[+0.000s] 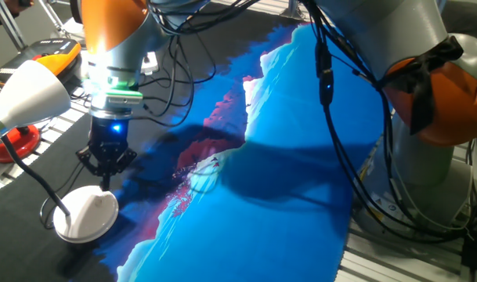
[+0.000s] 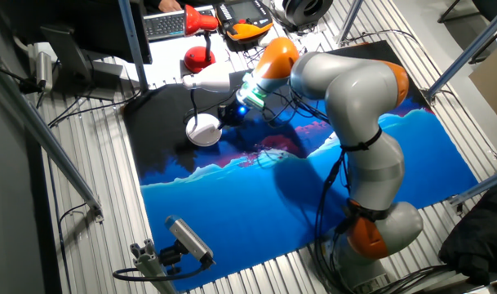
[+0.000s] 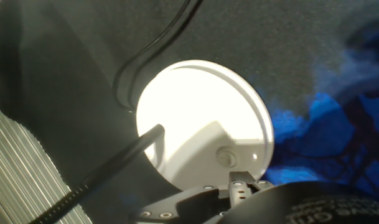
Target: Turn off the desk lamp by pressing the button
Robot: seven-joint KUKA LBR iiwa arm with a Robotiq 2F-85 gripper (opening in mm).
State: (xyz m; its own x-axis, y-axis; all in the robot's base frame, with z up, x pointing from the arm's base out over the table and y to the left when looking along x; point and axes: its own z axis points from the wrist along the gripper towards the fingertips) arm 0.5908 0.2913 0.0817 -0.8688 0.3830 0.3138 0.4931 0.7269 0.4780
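Note:
The desk lamp has a white cone shade (image 1: 28,95), a thin black neck (image 1: 36,182) and a round white dome base (image 1: 88,213). In the hand view the base (image 3: 195,106) is brightly lit, and the button (image 3: 225,156) shows as a small round greyish mark near its lower right rim. My gripper (image 1: 106,185) hangs just above the base's far rim, its fingers meeting in one point with no gap. In the hand view the gripper (image 3: 240,178) sits right below the button; contact cannot be told. The other fixed view shows the gripper (image 2: 231,116) beside the base (image 2: 204,131).
A red lamp (image 2: 199,37) stands behind the white one, its red base (image 1: 11,142) at the left edge. A black cloth (image 3: 270,43) lies under the base, and a blue printed mat (image 1: 301,196) covers the table to the right. Cables hang from the arm (image 1: 175,70).

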